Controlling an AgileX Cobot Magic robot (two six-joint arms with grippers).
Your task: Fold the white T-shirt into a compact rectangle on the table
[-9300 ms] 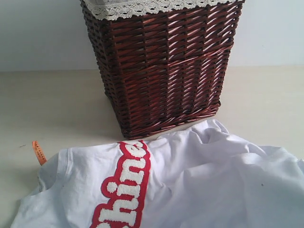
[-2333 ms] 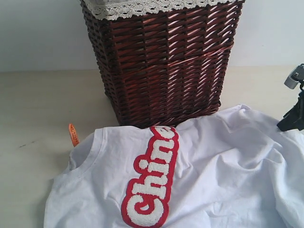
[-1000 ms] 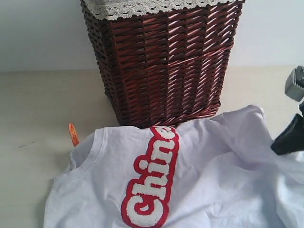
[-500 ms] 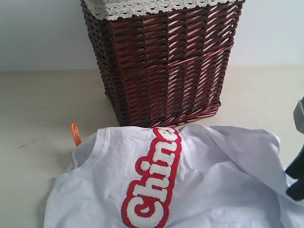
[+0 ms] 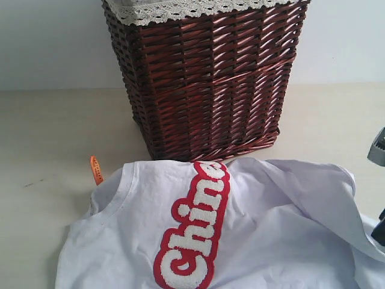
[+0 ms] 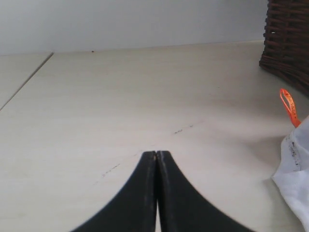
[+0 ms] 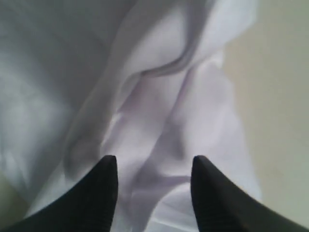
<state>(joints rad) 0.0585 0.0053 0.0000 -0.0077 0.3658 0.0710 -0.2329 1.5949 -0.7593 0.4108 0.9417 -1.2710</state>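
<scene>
The white T-shirt [image 5: 271,223] lies rumpled on the table [image 5: 54,138] in front of the basket, its red-outlined lettering [image 5: 195,232] face up and its orange neck tag [image 5: 95,170] sticking out at the left. One sleeve [image 5: 325,186] is spread toward the right. My right gripper [image 7: 153,166] hangs open just above loose white folds [image 7: 159,111] at the shirt's right edge, gripping nothing; a sliver of that arm [image 5: 379,186] shows in the exterior view. My left gripper [image 6: 157,155] is shut and empty over bare table, left of the neck tag [image 6: 288,106].
A tall dark red-brown wicker basket [image 5: 204,78] with white lace trim stands right behind the shirt, its corner [image 6: 287,43] also near the left arm. A pale wall backs the table. Bare tabletop stretches left of the shirt.
The right gripper let go of the shirt's right sleeve after pulling it outward, and it has come down to just above the folds at the right edge. The sleeve now lies spread flatter.
</scene>
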